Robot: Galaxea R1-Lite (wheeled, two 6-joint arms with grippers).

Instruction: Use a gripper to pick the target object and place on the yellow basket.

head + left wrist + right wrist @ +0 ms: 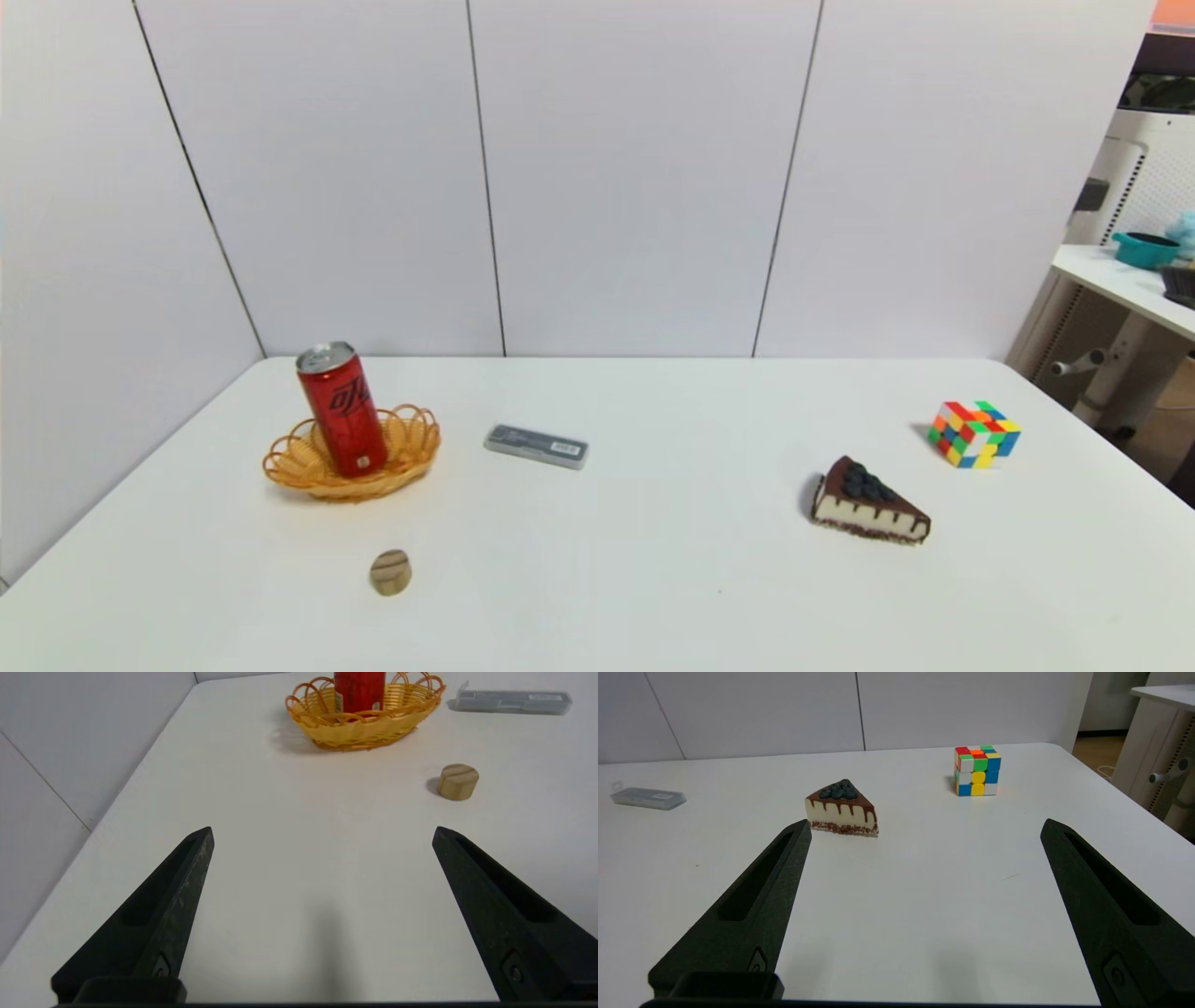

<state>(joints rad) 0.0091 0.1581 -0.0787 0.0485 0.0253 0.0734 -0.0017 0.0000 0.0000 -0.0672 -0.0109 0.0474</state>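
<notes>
The can (342, 410) already stands in the basket (412, 446) at the worktop's (653, 560) far left, so the placing looks done; nothing seems left but to stay clear. Its long axis is near vertical, leaning slightly, silver top up. The left gripper (322, 833) and right gripper (924, 828) both hover low over the worktop, well apart from the can, jaws spread wide and empty.

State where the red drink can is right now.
In the head view, the red can stands slightly tilted inside the yellow basket on the table's left side, left of the grey case and beyond the wooden piece.
</notes>
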